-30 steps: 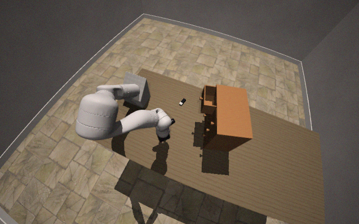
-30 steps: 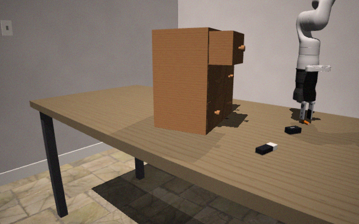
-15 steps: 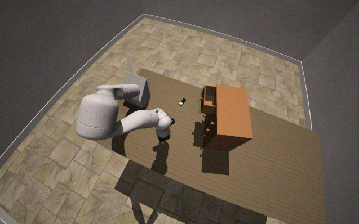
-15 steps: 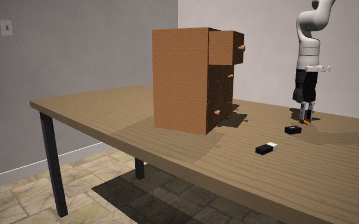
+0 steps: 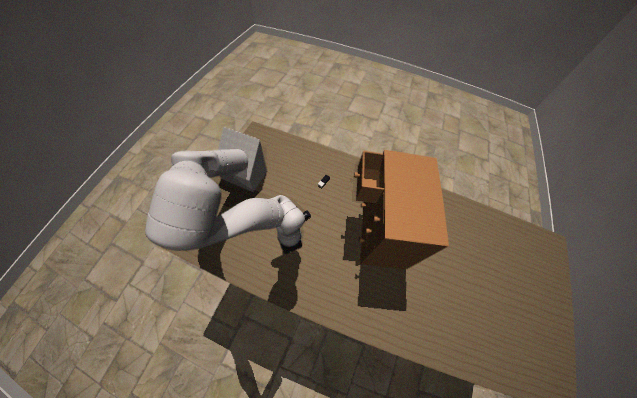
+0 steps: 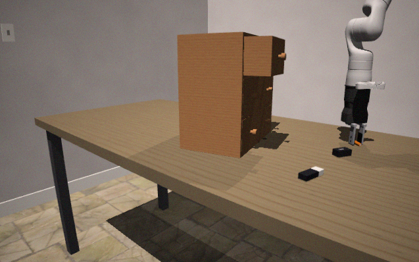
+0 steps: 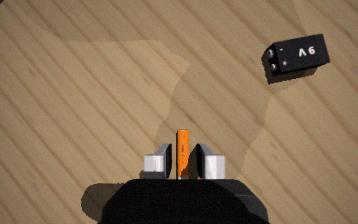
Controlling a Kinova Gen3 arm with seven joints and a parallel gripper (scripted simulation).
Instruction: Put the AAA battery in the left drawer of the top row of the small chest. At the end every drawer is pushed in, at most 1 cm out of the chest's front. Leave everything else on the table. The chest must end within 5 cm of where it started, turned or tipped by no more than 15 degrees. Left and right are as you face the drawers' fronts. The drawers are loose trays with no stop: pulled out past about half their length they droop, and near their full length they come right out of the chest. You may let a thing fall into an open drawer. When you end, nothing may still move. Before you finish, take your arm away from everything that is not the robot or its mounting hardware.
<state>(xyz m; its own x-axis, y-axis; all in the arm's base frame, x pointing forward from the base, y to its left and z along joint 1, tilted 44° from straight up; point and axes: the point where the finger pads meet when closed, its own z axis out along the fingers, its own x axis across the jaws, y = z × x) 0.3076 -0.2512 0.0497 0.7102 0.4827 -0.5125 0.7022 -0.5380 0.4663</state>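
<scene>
In the exterior view, a top drawer point(image 5: 370, 193) point(image 6: 257, 56) jutted toward three o'clock from the chest point(image 5: 415, 195) point(image 6: 210, 95). At one o'clock from a black block point(image 5: 307, 215) point(image 6: 342, 152) point(image 7: 302, 54), the parted gripper point(image 5: 292, 246) point(image 6: 357, 141) point(image 7: 184, 155) straddled an orange cylinder point(image 6: 358, 143) point(image 7: 182, 142); a black-and-white block point(image 5: 323, 181) point(image 6: 310, 174) lay toward eight.

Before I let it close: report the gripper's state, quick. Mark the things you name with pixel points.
Gripper point(image 6: 358, 143) point(image 7: 184, 155): open partway, holding nothing; the orange battery point(image 6: 358, 143) point(image 7: 182, 145) lies between the jaws, with a gap on either side.
</scene>
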